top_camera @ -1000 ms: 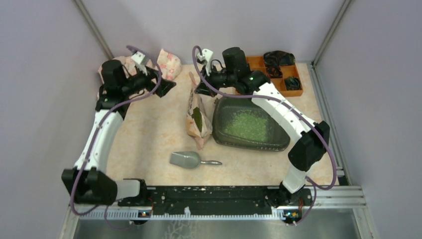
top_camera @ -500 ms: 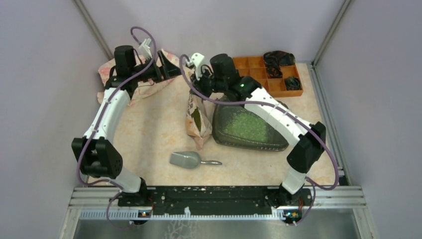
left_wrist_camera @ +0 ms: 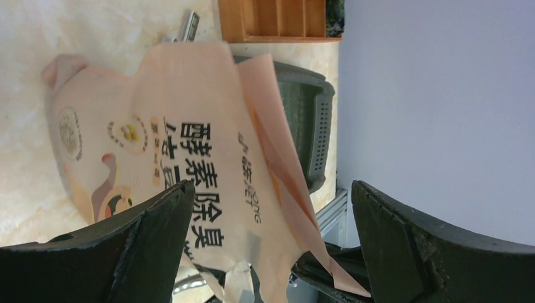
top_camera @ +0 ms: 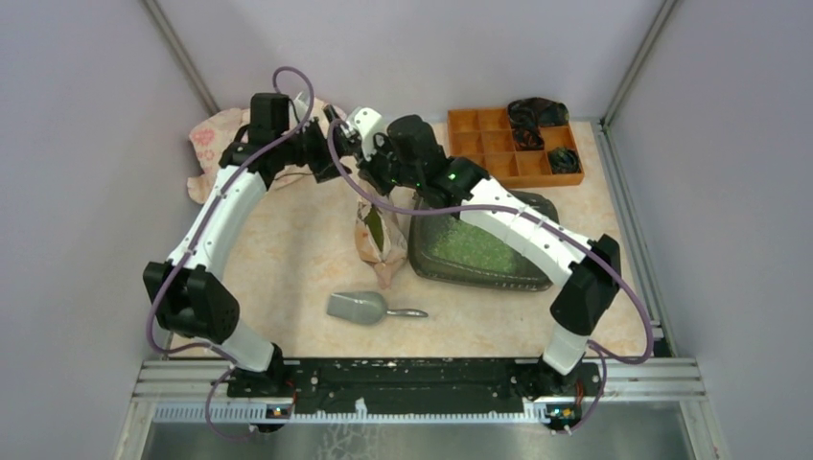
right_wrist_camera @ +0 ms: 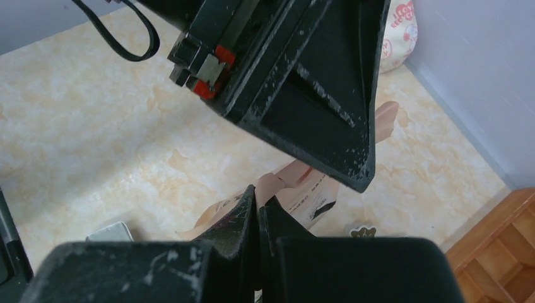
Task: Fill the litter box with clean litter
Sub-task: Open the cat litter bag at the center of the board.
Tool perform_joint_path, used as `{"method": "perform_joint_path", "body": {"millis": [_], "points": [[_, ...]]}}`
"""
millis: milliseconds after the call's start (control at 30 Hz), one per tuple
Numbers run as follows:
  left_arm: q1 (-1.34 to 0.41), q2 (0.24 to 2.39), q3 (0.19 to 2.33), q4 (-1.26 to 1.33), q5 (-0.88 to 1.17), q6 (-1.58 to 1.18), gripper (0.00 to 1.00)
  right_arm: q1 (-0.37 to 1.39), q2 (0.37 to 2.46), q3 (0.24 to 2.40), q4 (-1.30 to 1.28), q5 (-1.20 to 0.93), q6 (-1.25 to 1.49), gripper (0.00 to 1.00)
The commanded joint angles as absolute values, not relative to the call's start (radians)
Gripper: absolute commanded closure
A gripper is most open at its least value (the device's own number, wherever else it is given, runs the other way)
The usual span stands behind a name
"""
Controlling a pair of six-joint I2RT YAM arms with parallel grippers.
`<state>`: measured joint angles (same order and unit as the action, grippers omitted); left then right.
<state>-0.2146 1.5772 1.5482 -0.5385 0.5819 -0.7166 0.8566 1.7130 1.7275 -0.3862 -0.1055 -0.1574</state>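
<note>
Well, paper bag (left_wrist_camera: 176, 145) between spread left fingers (left_wrist_camera: 126, 252).

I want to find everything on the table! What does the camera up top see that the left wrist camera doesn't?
Only the top camera: the whole grey scoop, lying by itself, and the green litter inside the litter box. Only the left wrist camera: the black writing printed on the paper bag, seen up close. Both: the paper bag, the litter box and the orange organiser tray.
</note>
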Motion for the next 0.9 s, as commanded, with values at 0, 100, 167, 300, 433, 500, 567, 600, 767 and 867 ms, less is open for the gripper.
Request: {"method": "perform_joint_path", "body": {"millis": [0, 100, 167, 300, 433, 500, 567, 600, 767, 867], "points": [[-0.253, 1.584, 1.590, -0.638, 0.489, -0.732, 0.01, 0.868, 1.727, 1.755, -0.300, -0.088, -0.189, 1.00], [-0.275, 1.615, 1.624, -0.693, 0.452, -0.717, 0.01, 0.868, 1.729, 1.752, -0.291, -0.099, -0.195, 1.00], [-0.294, 1.632, 1.630, -0.705, 0.436, -0.703, 0.01, 0.868, 1.732, 1.759, -0.295, -0.111, -0.201, 1.00], [-0.332, 1.670, 1.638, -0.727, 0.414, -0.679, 0.01, 0.868, 1.739, 1.770, -0.306, -0.135, -0.217, 1.00], [-0.352, 1.668, 1.638, -0.732, 0.397, -0.657, 0.22, 0.868, 1.738, 1.771, -0.315, -0.136, -0.228, 1.00], [-0.352, 1.662, 1.636, -0.735, 0.393, -0.648, 0.40, 0.867, 1.734, 1.765, -0.316, -0.133, -0.231, 1.00], [-0.353, 1.663, 1.635, -0.744, 0.386, -0.641, 0.54, 0.865, 1.731, 1.755, -0.309, -0.132, -0.230, 1.00], [-0.354, 1.669, 1.634, -0.746, 0.390, -0.636, 0.62, 0.863, 1.727, 1.748, -0.304, -0.136, -0.229, 1.00], [-0.354, 1.695, 1.641, -0.756, 0.362, -0.612, 1.00, 0.860, 1.717, 1.719, -0.283, -0.143, -0.218, 1.00], [-0.354, 1.702, 1.673, -0.770, 0.327, -0.601, 1.00, 0.854, 1.704, 1.721, -0.284, -0.136, -0.201, 1.00]]}}
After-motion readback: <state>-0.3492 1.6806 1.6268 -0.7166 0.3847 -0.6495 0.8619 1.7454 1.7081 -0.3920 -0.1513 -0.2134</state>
